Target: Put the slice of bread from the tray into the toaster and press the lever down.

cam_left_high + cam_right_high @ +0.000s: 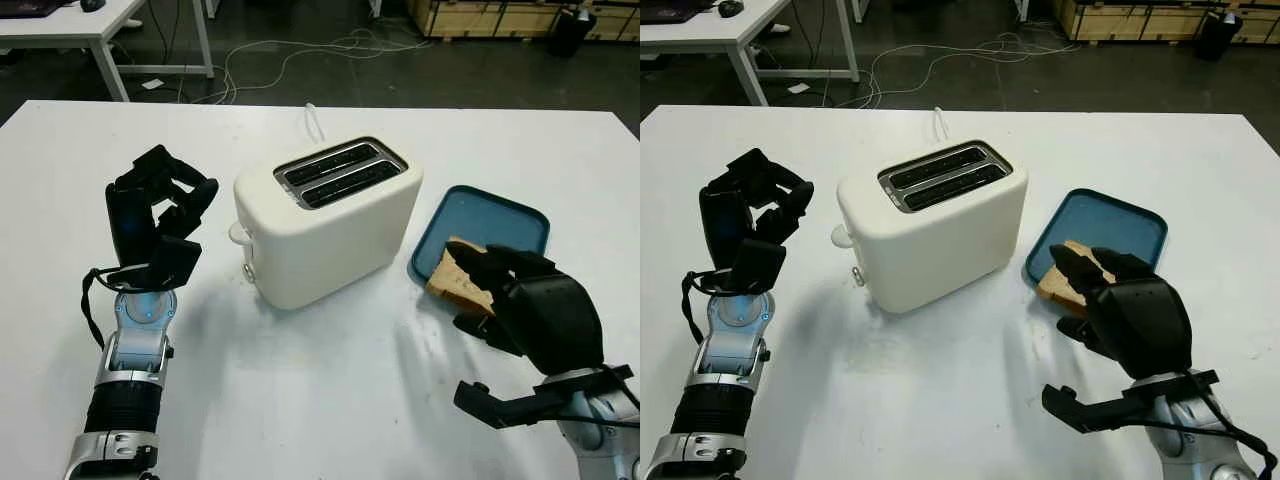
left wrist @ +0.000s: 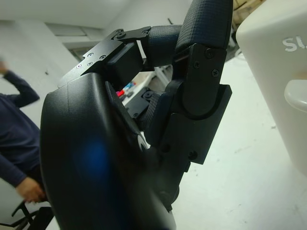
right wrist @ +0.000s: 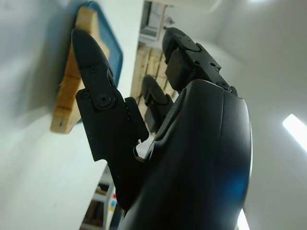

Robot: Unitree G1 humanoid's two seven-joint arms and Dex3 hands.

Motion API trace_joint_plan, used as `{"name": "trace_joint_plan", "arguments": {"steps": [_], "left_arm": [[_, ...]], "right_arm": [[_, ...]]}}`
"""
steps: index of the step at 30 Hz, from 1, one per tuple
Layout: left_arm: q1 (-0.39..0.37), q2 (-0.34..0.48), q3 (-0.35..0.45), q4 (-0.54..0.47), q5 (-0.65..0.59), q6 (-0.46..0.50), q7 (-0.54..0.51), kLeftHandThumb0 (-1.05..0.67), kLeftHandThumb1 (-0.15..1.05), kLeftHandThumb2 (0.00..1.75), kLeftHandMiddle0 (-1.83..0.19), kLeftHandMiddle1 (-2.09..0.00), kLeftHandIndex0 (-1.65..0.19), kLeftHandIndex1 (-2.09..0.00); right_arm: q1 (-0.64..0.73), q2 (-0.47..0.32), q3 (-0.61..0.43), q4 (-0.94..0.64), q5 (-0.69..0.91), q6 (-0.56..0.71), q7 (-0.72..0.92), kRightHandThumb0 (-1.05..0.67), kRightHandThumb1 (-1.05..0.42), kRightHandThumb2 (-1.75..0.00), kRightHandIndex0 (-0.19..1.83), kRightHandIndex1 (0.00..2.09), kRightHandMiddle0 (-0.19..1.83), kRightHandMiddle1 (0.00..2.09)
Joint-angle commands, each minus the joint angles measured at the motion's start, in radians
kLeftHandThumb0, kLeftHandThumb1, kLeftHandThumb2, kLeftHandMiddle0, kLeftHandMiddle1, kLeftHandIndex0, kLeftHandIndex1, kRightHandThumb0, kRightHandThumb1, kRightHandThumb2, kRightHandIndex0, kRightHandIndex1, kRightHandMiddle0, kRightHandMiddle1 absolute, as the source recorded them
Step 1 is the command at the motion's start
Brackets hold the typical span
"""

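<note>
Reaching my right hand over the bread on the tray, fingers open, holding nothing, to grasp it; left hand, curled, waits beside the toaster.

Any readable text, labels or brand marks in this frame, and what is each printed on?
"SL": raised letters on the side of the toaster, cut off at the picture's edge in the left wrist view, so the full word cannot be read.
No other text is legible on the toaster, the tray or the hands.
</note>
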Motion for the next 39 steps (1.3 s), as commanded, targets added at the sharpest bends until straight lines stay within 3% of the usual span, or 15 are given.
{"name": "trace_joint_plan", "arguments": {"steps": [1, 9, 14, 16, 20, 27, 31, 32, 35, 36, 38, 39], "left_arm": [[-0.013, 0.009, 0.0, 0.016, -0.009, -0.026, -0.005, -0.93, 0.92, 0.26, -1.01, -1.5, -0.86, -1.36], [-0.01, 0.005, 0.001, 0.006, -0.007, -0.019, -0.001, -0.93, 0.92, 0.25, -1.0, -1.5, -0.86, -1.37], [-0.009, 0.013, 0.0, 0.009, -0.009, -0.031, -0.013, -0.93, 0.92, 0.27, -1.01, -1.51, -0.85, -1.38], [-0.01, 0.015, 0.001, 0.013, -0.007, -0.037, -0.013, -0.93, 0.92, 0.27, -1.01, -1.51, -0.86, -1.37], [-0.006, 0.014, 0.001, 0.008, 0.002, -0.025, -0.004, -0.95, 0.92, 0.28, -1.02, -1.51, -0.87, -1.36], [-0.006, 0.011, -0.001, 0.004, 0.0, -0.024, -0.007, -0.95, 0.92, 0.27, -1.02, -1.5, -0.87, -1.36], [-0.006, 0.008, -0.001, -0.008, -0.002, -0.01, -0.011, -0.95, 0.92, 0.26, -1.02, -1.49, -0.88, -1.37], [-0.008, 0.011, -0.002, -0.004, -0.001, -0.016, -0.011, -0.95, 0.92, 0.26, -1.02, -1.49, -0.88, -1.37], [-0.01, 0.014, -0.003, -0.001, -0.002, -0.022, -0.014, -0.95, 0.92, 0.26, -1.03, -1.49, -0.88, -1.36], [-0.011, 0.013, -0.002, -0.001, -0.005, -0.022, -0.016, -0.95, 0.92, 0.26, -1.03, -1.49, -0.88, -1.36], [-0.012, 0.013, -0.002, 0.004, -0.004, -0.027, -0.013, -0.95, 0.92, 0.26, -1.03, -1.49, -0.88, -1.36], [-0.012, 0.014, -0.001, 0.008, -0.005, -0.032, -0.013, -0.95, 0.92, 0.26, -1.03, -1.49, -0.88, -1.36]], "right_arm": [[-0.012, -0.008, 0.03, 0.026, -0.056, 0.037, -0.018, -0.73, -0.82, -0.01, 0.43, 0.0, 0.32, 0.0], [-0.044, -0.023, 0.094, 0.125, -0.136, 0.096, -0.076, -0.73, -0.81, 0.0, 0.43, 0.01, 0.33, 0.01], [-0.089, -0.043, 0.165, 0.247, -0.284, 0.185, -0.171, -0.69, -0.82, -0.01, 0.49, 0.04, 0.38, 0.03], [-0.112, -0.043, 0.186, 0.308, -0.299, 0.212, -0.238, -0.58, -0.83, -0.01, 0.52, 0.05, 0.42, 0.04], [-0.164, -0.044, 0.217, 0.423, -0.271, 0.243, -0.328, -0.13, -0.91, -0.03, 0.59, 0.07, 0.48, 0.05], [-0.213, -0.058, 0.258, 0.492, -0.243, 0.297, -0.37, -0.1, -0.91, -0.01, 0.63, 0.07, 0.53, 0.05], [-0.209, -0.073, 0.275, 0.447, -0.233, 0.317, -0.295, -0.11, -0.91, -0.02, 0.66, 0.08, 0.56, 0.05], [-0.207, -0.079, 0.28, 0.43, -0.238, 0.323, -0.275, -0.12, -0.9, -0.01, 0.78, 0.14, 0.64, 0.09], [-0.198, -0.09, 0.285, 0.384, -0.223, 0.331, -0.213, -0.27, -0.91, -0.05, 0.56, 1.38, 0.91, 0.12], [-0.194, -0.093, 0.282, 0.369, -0.205, 0.324, -0.202, -0.33, -0.91, -0.09, 0.57, 1.55, 0.96, 0.13], [-0.19, -0.098, 0.286, 0.344, -0.212, 0.333, -0.158, -0.42, -0.92, -0.21, 0.66, 1.7, 1.04, 0.18], [-0.19, -0.1, 0.288, 0.337, -0.217, 0.337, -0.148, -0.46, -0.92, -0.27, 0.74, 1.72, 0.93, 0.55]]}}
